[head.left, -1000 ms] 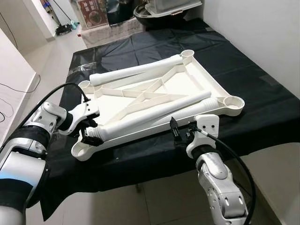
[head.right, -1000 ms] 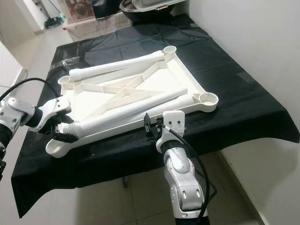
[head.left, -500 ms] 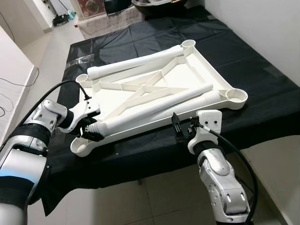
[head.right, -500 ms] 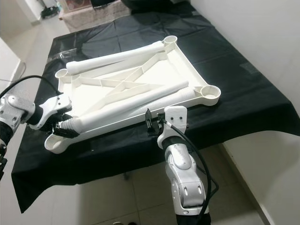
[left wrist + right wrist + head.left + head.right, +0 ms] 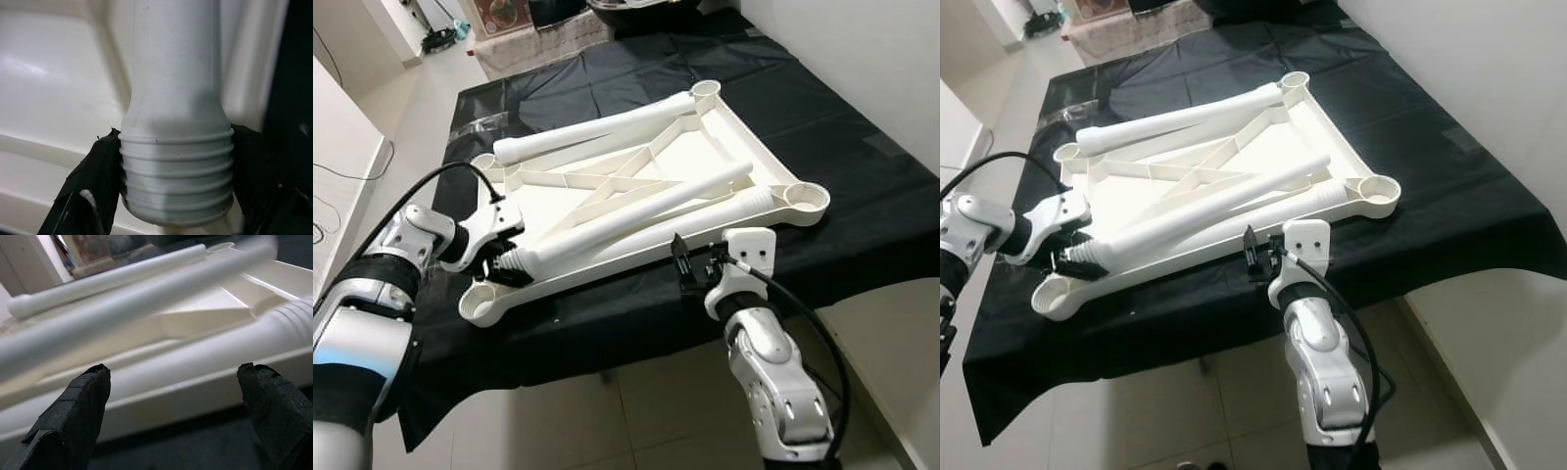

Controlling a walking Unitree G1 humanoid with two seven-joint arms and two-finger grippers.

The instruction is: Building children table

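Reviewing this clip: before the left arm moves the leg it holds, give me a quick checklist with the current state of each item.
1. Left gripper clamped on the leg at its threaded end: ok, a finger sits on each side of the ribs.
2. Near-left corner socket unobstructed: ok, it looks open.
3. Tabletop lying flat, underside up, on the black cloth: ok.
4. Right gripper out of the way: ok, jaws open, in front of the tabletop's near edge, holding nothing.
5. Other two legs settled on the tabletop: cannot tell whether they would roll.
6. Thread condition: ok, ribs look intact in the left wrist view.
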